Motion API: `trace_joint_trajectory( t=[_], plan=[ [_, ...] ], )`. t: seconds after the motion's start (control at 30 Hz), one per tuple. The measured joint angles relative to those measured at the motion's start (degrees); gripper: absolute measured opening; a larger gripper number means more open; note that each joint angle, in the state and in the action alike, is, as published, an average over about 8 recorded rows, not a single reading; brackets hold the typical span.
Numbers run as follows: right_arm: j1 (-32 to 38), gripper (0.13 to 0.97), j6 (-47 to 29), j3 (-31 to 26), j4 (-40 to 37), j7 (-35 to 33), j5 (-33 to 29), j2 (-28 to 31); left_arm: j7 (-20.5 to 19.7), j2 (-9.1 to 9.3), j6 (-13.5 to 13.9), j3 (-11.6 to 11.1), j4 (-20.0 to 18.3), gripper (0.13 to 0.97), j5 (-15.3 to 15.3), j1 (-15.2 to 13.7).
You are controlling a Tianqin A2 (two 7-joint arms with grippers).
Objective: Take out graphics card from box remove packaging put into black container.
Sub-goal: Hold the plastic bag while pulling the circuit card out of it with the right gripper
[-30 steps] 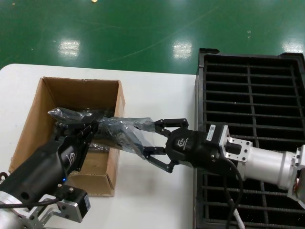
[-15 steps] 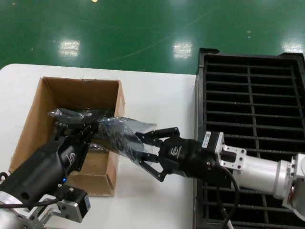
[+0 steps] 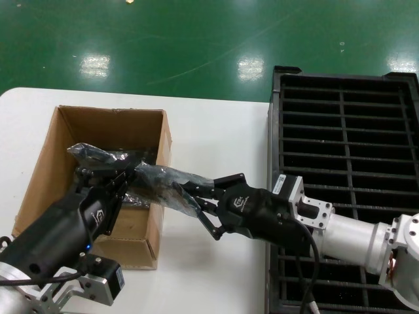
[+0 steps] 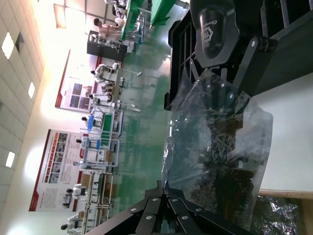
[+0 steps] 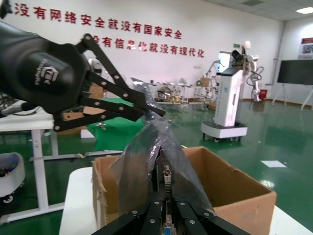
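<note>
The head view looks forward and down from above the table's (image 3: 216,124) near edge, taking in the whole work area. Each wrist view sits close behind its own fingers, facing the other; both share the packaging (image 4: 220,147) (image 5: 156,161) stretched between them.

Brown box (image 3: 46,170), shiny grey packaging (image 3: 160,183), black container (image 3: 347,124).

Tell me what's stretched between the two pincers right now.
The packaging, no graphics card inside, spans from the left pincer over the box wall to the right pincer; the head view shows it.
</note>
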Motion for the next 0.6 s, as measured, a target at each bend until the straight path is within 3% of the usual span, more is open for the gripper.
trace_joint_trajectory(
  t=[0.3,0.6],
  plan=[
    [-0.1,0.144,2.4,-0.4,-0.4,2.2,-1.2,-0.5,0.0,0.00,0.0,0.0,0.0,0.140,0.0,0.0],
    [-0.9,0.173,3.1,-0.8,0.6,3.4,-1.6,-0.4,0.0,0.00,0.0,0.0,0.0,0.140,0.0,0.0]
  ],
)
